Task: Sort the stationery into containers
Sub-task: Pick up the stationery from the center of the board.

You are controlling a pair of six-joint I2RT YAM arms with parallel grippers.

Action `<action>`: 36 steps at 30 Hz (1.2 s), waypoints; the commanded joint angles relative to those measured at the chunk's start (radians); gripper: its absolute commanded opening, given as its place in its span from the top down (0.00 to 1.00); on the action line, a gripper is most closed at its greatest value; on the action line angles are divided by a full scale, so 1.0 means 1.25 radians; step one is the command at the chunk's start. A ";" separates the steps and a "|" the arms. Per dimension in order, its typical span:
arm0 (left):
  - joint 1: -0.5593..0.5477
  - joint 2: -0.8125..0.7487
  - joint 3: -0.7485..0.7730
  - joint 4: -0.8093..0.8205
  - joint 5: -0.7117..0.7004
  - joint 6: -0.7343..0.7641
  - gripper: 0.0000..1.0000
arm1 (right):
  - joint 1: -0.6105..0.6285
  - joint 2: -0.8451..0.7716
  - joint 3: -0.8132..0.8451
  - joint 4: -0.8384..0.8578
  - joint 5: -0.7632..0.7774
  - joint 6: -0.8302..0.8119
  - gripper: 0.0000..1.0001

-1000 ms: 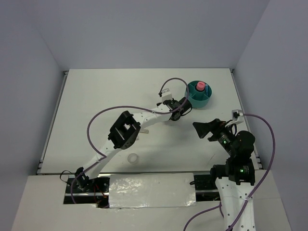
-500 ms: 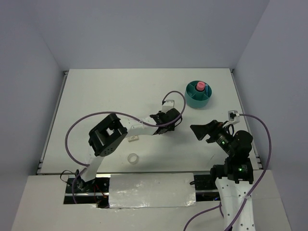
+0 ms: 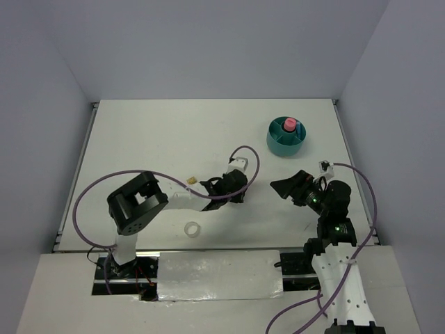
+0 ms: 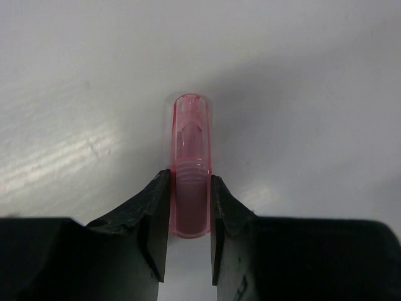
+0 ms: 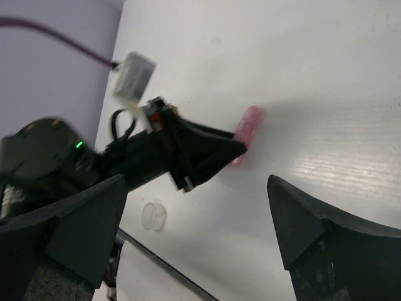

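The teal organizer (image 3: 278,145) stands at the far right with a pink tube (image 3: 289,125) and a blue stick (image 3: 297,129) in it. My left gripper (image 4: 190,179) is shut on a short pink stick (image 4: 190,132) that lies low on the white table; both jaws press its sides. The right wrist view also shows that stick (image 5: 249,128) at the left gripper's tips. In the top view the left gripper (image 3: 241,193) is mid-table and hides the stick. My right gripper (image 3: 288,186) is open and empty, to the right of it. A clear ring (image 3: 192,228) and a tan block (image 3: 190,179) lie further left.
The left arm's elbow (image 3: 135,202) and purple cable loop over the left half of the table. The clear ring also shows in the right wrist view (image 5: 153,215), close to the table's near edge (image 5: 169,271). Walls close the left, far and right sides.
My left gripper has drawn back from beside the organizer toward the table's middle, its elbow swinging left. My right gripper has shifted slightly left and come lower.
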 commanded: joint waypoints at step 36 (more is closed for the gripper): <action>-0.107 -0.400 -0.366 0.324 0.092 0.161 1.00 | 0.545 0.454 -0.122 0.586 0.307 0.323 0.96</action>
